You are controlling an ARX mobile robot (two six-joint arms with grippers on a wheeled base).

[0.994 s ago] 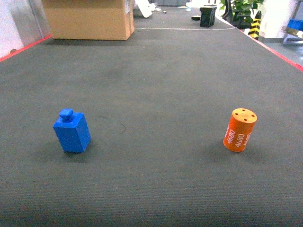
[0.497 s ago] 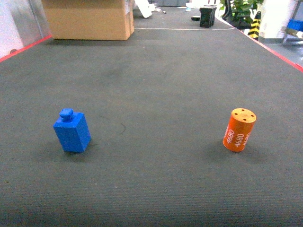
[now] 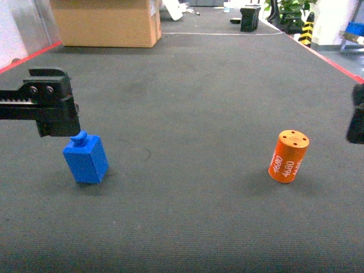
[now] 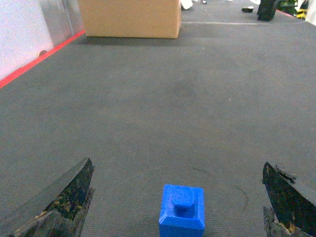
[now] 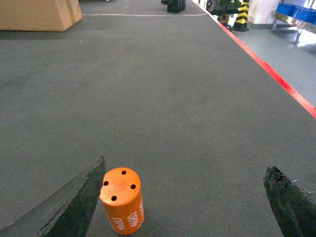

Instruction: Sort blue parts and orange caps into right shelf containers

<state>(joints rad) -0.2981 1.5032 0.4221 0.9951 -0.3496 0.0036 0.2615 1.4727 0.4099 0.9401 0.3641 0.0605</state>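
Observation:
A blue part, a square block with a small knob on top, stands on the dark carpet at the left. My left gripper hovers in the air on the near side of it. In the left wrist view the blue part lies between the wide-apart fingers of the open left gripper. An orange cap with white lettering stands upright at the right. My right gripper shows only at the frame's edge. In the right wrist view the orange cap sits close to the left finger of the open right gripper. Blue containers rest on a rack far right.
A large cardboard box stands at the back left. Red floor lines border the carpet on both sides. A black object and a yellow-black striped post stand at the far back right.
Both grippers have come into the head view, the left one on the near side of the blue part and the right one at the right edge. The blue part and orange cap have not moved.

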